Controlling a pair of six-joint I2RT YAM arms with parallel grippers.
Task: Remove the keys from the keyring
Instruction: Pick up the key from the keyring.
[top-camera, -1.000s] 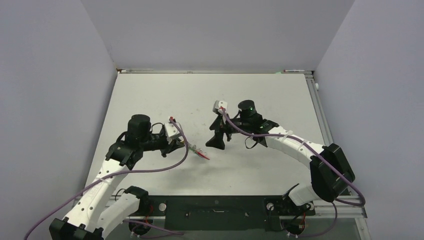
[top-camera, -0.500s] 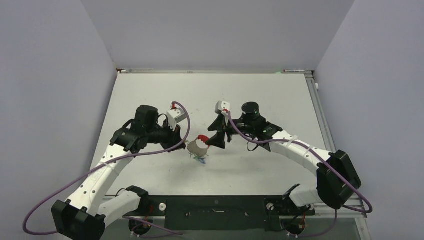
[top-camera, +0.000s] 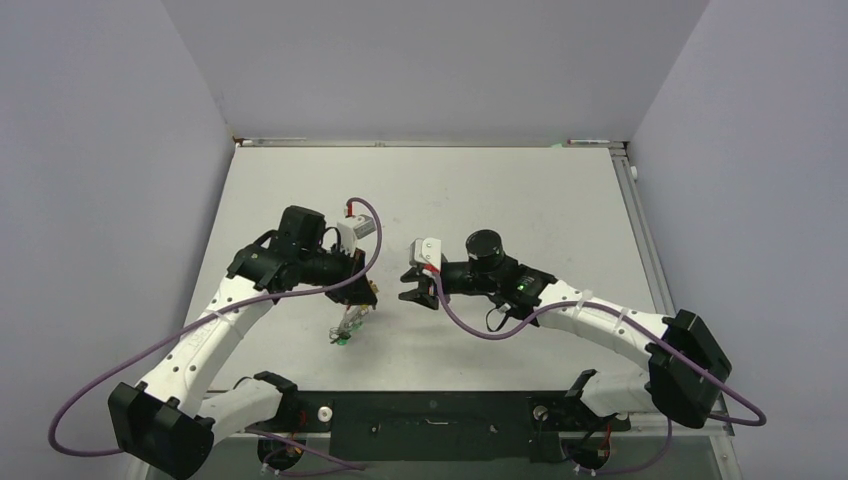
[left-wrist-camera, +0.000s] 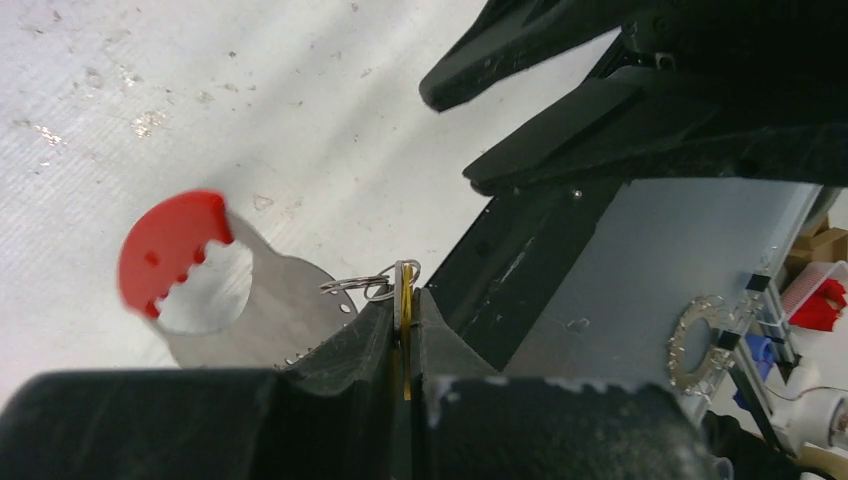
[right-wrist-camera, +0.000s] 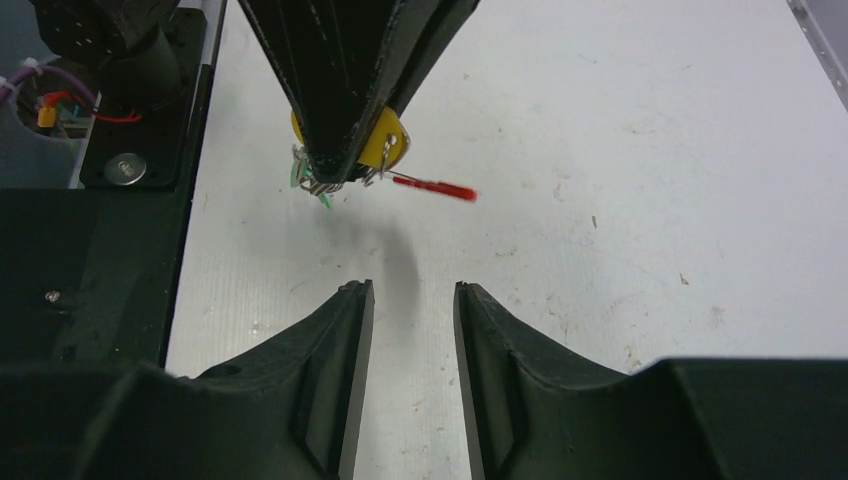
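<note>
The left end effector (left-wrist-camera: 404, 303) clamps the yellow-tagged key (right-wrist-camera: 390, 138); right end effector (right-wrist-camera: 410, 292) part-open, empty, facing it

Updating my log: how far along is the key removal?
Done: nothing; no loose key shows on the table. In hand: left gripper clamps the yellow-tagged key, keyring dangling; right gripper open, empty. Remaining: every key.

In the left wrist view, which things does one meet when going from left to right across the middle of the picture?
Red curved part of the keyring → flat silver plate → small metal rings → yellow tag → right arm's fingers.
</note>
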